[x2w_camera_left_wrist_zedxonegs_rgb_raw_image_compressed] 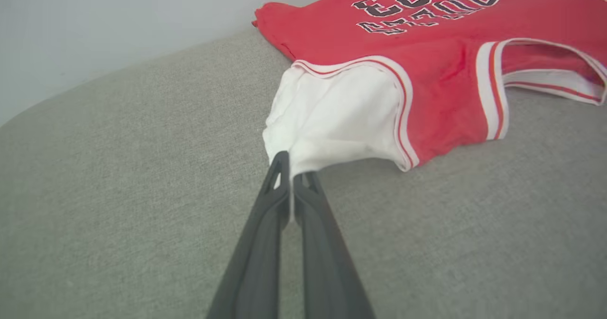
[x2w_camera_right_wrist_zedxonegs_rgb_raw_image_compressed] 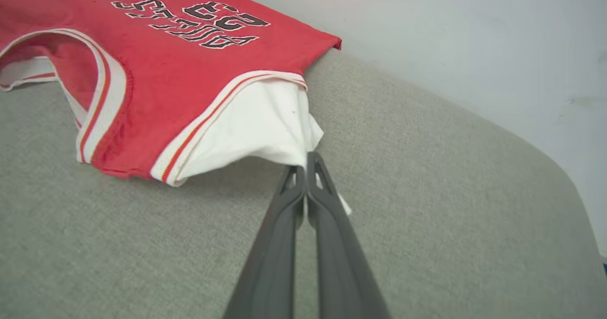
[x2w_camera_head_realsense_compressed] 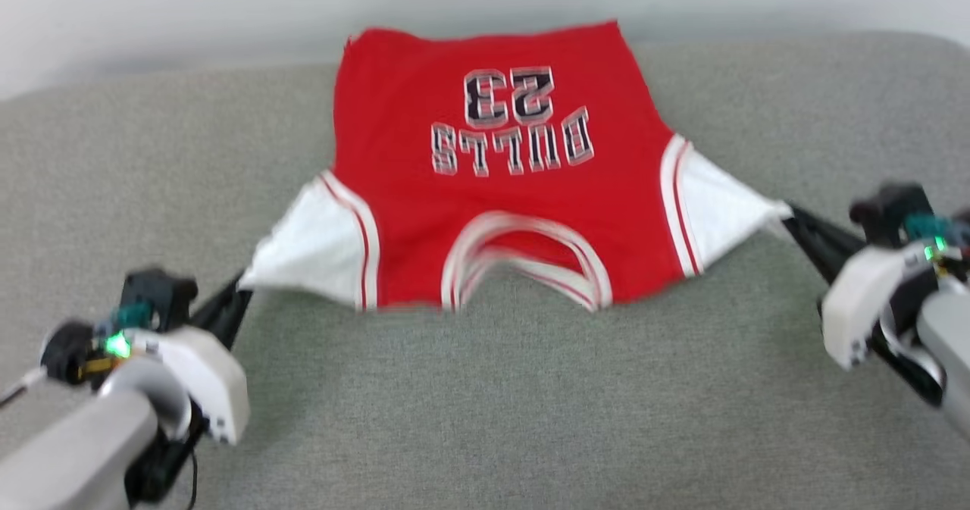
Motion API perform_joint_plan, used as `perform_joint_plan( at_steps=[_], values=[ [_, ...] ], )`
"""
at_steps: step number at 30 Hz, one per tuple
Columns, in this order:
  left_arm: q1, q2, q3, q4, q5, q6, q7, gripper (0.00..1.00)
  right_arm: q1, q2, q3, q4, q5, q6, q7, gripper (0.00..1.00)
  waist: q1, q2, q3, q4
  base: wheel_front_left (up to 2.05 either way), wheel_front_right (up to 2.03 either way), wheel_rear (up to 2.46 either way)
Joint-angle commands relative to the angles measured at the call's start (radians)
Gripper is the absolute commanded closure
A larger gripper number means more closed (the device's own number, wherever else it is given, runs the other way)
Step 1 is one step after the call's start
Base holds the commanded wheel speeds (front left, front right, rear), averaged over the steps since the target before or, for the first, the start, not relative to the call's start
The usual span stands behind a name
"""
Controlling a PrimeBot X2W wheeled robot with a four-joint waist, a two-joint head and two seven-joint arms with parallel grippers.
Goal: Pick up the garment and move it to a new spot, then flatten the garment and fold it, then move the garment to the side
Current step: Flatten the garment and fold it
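Observation:
The garment (x2w_camera_head_realsense_compressed: 492,192), a red jersey T-shirt with white sleeves and a black "BULLS 23" print facing up, is stretched across the grey surface, collar toward me and hem at the far edge. My left gripper (x2w_camera_head_realsense_compressed: 241,286) is shut on the tip of its left white sleeve (x2w_camera_left_wrist_zedxonegs_rgb_raw_image_compressed: 332,120), with the fingertips (x2w_camera_left_wrist_zedxonegs_rgb_raw_image_compressed: 282,165) pinching the cloth. My right gripper (x2w_camera_head_realsense_compressed: 788,214) is shut on the right white sleeve (x2w_camera_right_wrist_zedxonegs_rgb_raw_image_compressed: 261,124), its fingertips (x2w_camera_right_wrist_zedxonegs_rgb_raw_image_compressed: 310,160) pressed together on the fabric. Both sleeves are pulled outward into points and lifted slightly off the surface.
The grey fabric surface (x2w_camera_head_realsense_compressed: 485,404) spreads wide in front of the garment and to both sides. A pale wall (x2w_camera_head_realsense_compressed: 151,10) runs behind the far edge, where the hem (x2w_camera_head_realsense_compressed: 485,36) reaches. The surface's rounded corner shows in the right wrist view (x2w_camera_right_wrist_zedxonegs_rgb_raw_image_compressed: 545,167).

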State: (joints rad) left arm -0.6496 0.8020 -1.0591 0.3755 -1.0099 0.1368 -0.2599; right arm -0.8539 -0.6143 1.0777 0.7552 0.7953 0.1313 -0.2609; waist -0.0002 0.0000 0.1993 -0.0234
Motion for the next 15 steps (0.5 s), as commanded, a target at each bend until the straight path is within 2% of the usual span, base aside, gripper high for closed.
perform_joint_plan(
  at_steps=[1,7,8,15],
  values=[
    [0.067,0.025,0.011,-0.037,-0.014,0.023,-0.006,1.0,0.062,-0.034,-0.012,-0.028,0.007,-0.001,-0.004,1.0,0.0002,0.0,-0.047,-0.003,0.0,0.0,0.0],
    [0.208,0.084,0.015,-0.145,-0.043,0.076,-0.007,1.0,0.205,-0.098,-0.044,-0.099,0.0,-0.001,-0.004,1.0,0.0002,0.0,-0.101,-0.012,0.0,0.0,0.0],
    [0.29,0.124,0.016,-0.206,-0.064,0.112,-0.006,1.0,0.286,-0.131,-0.06,-0.144,-0.004,-0.001,0.005,1.0,0.0002,0.0,-0.121,-0.017,0.0,0.0,0.0],
    [0.498,0.166,0.076,-0.333,-0.107,0.2,-0.005,1.0,0.481,-0.197,-0.095,-0.255,0.016,-0.001,0.068,1.0,0.0002,0.0,-0.147,-0.03,0.0,0.0,0.0]
  ],
)
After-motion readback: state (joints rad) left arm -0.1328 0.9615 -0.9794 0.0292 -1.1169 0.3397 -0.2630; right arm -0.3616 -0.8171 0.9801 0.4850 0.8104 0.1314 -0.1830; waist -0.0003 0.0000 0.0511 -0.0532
